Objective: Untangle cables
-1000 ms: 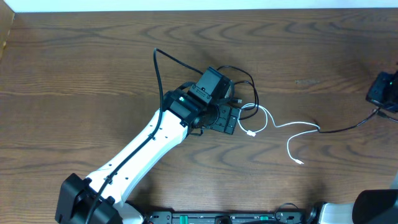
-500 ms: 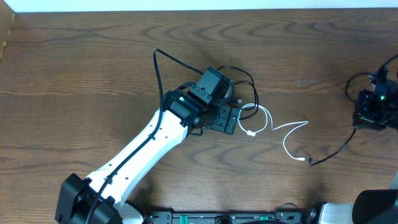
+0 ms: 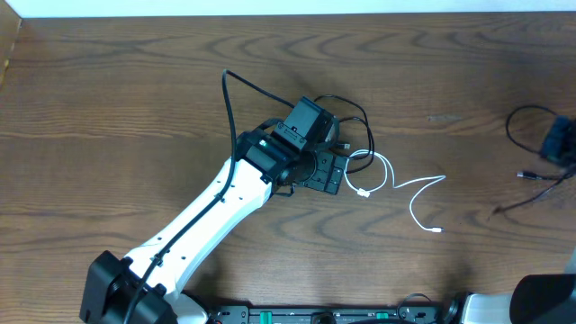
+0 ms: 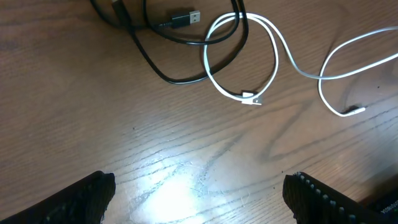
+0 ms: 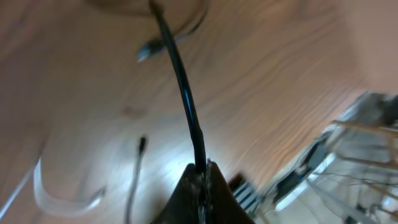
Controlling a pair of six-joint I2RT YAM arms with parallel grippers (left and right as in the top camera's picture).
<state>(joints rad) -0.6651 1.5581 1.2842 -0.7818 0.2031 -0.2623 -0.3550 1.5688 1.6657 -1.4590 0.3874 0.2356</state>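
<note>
White cable [image 4: 273, 56] lying looped, left fingers [image 4: 74, 199] spread wide and empty, right fingers [image 5: 186, 196] pinching black cable [image 5: 184, 93].

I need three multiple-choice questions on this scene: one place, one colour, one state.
1. The white cable lies: A between left gripper and right gripper; B under the left arm's base; C in the right gripper.
2. The right gripper's cable is: A white; B black; C red.
3. The left gripper is: A shut on a cable; B open, empty; C out of view.
Key: 1A, it lies on the table between them; 2B, it is shut on a black cable; 3B, its jaws stand wide apart, nothing between.
</note>
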